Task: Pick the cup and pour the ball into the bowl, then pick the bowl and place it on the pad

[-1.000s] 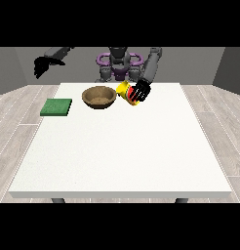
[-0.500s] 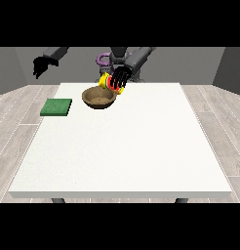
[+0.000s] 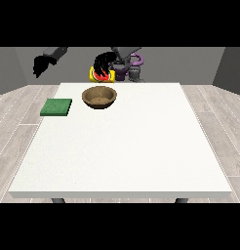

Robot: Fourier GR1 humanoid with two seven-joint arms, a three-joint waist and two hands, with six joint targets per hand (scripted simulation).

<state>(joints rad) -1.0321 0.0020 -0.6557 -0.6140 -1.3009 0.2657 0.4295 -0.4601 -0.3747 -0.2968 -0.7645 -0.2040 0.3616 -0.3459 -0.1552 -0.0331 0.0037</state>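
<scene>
Front view across the white bench [image 3: 122,146], read from the view's left to its right. At far left a black hand [image 3: 41,64] hangs in the air above and outside the bench's left edge, well apart from every object; it holds nothing, and whether its fingers are spread or curled cannot be told. Below it, near the bench's left edge toward the far side, the flat green pad [image 3: 56,107] lies with nothing on it. Right of the pad, apart from it, the brown bowl [image 3: 98,96] stands upright on the bench near the far edge; no ball can be made out inside it. Above and just behind the bowl, the second black hand [image 3: 102,65] holds the yellow cup [image 3: 101,75] in the air, its fingers wrapped round the cup from above. The cup bears a red marking and lies tilted toward its side, clear of the bowl's rim. The ball itself cannot be seen. Right of the cup, the robot's torso [image 3: 128,66] shows behind the far edge of the bench, with purple parts at its front.
</scene>
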